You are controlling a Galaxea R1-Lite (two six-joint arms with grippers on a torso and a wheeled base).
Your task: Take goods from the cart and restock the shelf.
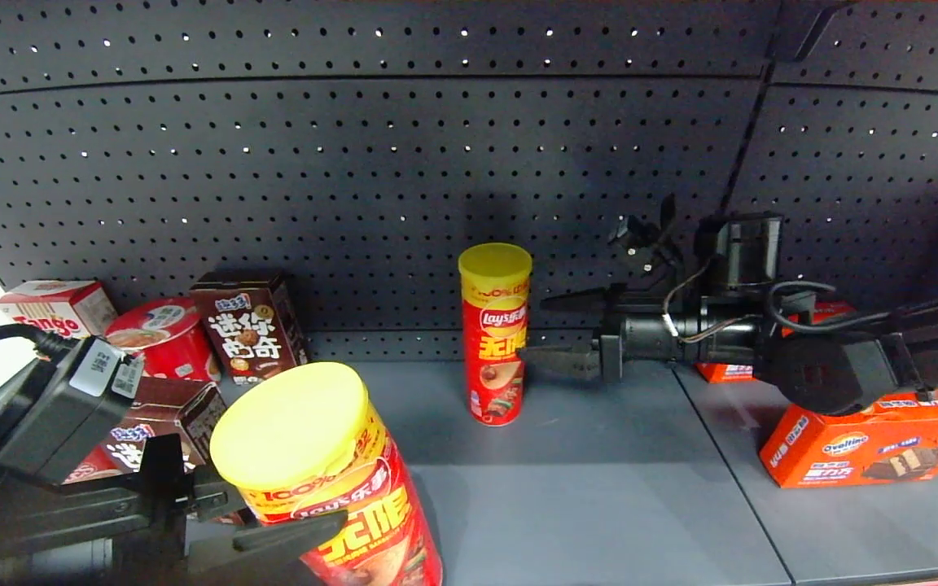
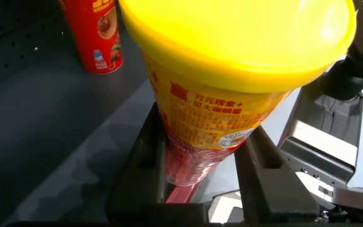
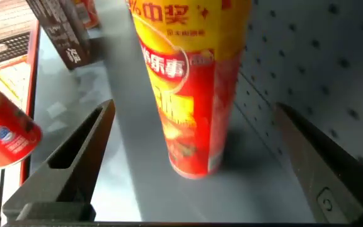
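Note:
A red chip can with a yellow lid (image 1: pixel 494 334) stands upright on the grey shelf (image 1: pixel 599 480), close to the pegboard back. My right gripper (image 1: pixel 541 330) is level with it on its right side, open, its fingertips just at the can's side without gripping it. In the right wrist view the can (image 3: pixel 191 94) stands between and just beyond the spread fingers (image 3: pixel 74 157). My left gripper (image 1: pixel 265 509) is low at the front left, shut on a second, tilted chip can (image 1: pixel 330 480). The left wrist view has that can (image 2: pixel 232 75) clamped between both fingers (image 2: pixel 263 170).
Snack boxes and a red cup (image 1: pixel 161 334) crowd the shelf's left end, including a brown box (image 1: pixel 251 325) and a white-red box (image 1: pixel 54 305). Orange boxes (image 1: pixel 868 443) lie on the right. Bare shelf stretches in front of the standing can.

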